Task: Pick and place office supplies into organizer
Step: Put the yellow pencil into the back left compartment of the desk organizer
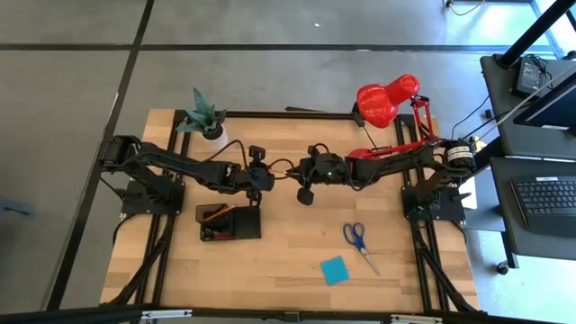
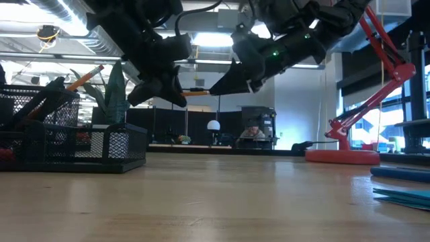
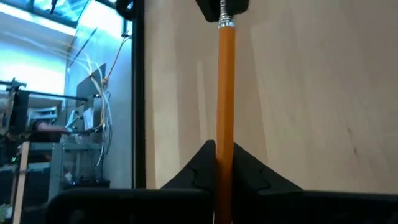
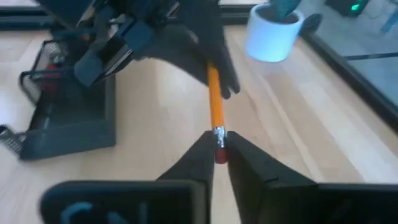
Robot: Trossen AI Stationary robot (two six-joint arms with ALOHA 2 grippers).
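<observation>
An orange pencil (image 2: 196, 92) hangs level above the middle of the table, bridging my two grippers. My left gripper (image 2: 164, 94) is shut on one end of it and my right gripper (image 2: 222, 84) on the other. The black mesh organizer (image 1: 229, 222) stands near the left gripper, toward the near edge, with another orange pencil (image 2: 87, 75) sticking up out of it. Blue-handled scissors (image 1: 358, 241) and a blue sticky-note pad (image 1: 334, 269) lie flat on the near right of the table. My left gripper pinches the pencil's shaft (image 3: 221, 140) between its two fingers, coming from the table's left and slanting down. The fingers lie along the pencil, which runs straight out ahead of them, clear of the table. My right gripper has the pencil's eraser end (image 4: 219, 151) between its two fingertips, just behind the metal band. It comes from the table's right, slanting slightly down, in line with the pencil. The pencil is clear of the table.
A potted plant (image 1: 205, 117) stands at the far left and a red desk lamp (image 1: 387, 101) at the far right, its base (image 2: 339, 156) on the table. Bare wood lies below and in front of the grippers.
</observation>
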